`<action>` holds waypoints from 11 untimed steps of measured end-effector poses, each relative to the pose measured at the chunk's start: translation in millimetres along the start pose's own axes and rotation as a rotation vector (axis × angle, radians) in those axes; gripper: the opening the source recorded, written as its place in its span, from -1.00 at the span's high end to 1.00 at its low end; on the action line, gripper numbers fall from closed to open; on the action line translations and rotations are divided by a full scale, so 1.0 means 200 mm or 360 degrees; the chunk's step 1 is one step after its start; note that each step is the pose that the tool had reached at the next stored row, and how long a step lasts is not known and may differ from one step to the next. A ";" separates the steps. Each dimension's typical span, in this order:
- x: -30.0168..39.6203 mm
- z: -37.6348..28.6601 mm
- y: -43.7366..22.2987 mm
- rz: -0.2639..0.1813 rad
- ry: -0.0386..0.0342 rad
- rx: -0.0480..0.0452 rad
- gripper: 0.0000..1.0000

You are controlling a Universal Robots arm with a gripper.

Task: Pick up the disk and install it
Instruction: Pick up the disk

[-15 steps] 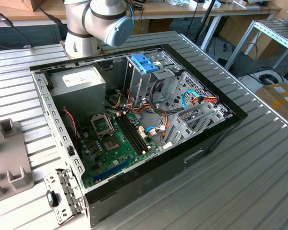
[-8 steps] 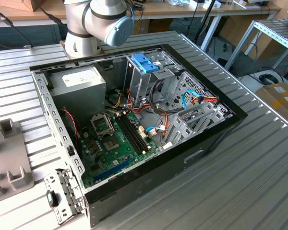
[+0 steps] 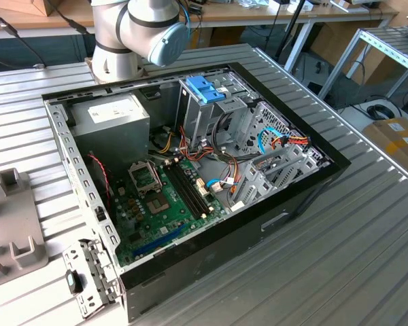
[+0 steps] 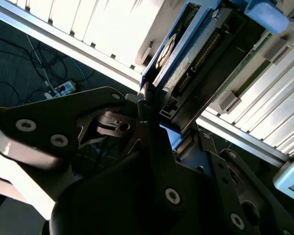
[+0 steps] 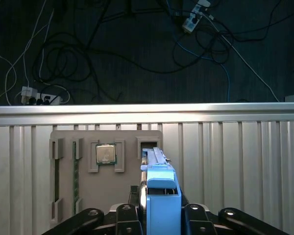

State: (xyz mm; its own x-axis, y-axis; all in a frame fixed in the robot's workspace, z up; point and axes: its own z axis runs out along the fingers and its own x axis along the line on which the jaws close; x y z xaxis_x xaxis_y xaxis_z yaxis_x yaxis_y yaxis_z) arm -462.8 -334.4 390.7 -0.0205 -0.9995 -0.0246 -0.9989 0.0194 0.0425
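Because the disk (image 5: 159,182), a flat dark-grey hard drive framed by a long light-blue plastic carrier rail, is rigid, fairly heavy and likely shock-sensitive, a firm hold across its flat faces seems safest. In the first wrist view the black gripper (image 5: 159,211) has its jaws clamped on the disk's near end, holding it edge-up over the grey fixture tray (image 5: 103,196) on the slatted metal table (image 5: 245,161).

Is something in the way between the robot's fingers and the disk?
No, nothing visible is. In the first wrist view the disk, in its light-blue carrier, sits right between the gripper's fingers, which press against its sides.
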 end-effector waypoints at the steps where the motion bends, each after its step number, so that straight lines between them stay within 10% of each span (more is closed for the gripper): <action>1: 0.000 -0.001 0.000 0.0000 0.0000 0.0000 0.26; 11: 0.000 -0.016 0.001 0.0000 0.0000 0.0000 0.26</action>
State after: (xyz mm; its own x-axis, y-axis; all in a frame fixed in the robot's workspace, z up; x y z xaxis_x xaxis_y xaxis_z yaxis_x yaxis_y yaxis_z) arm -462.7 -334.4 393.8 -0.0205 -0.9995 -0.0247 -0.9989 0.0194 0.0423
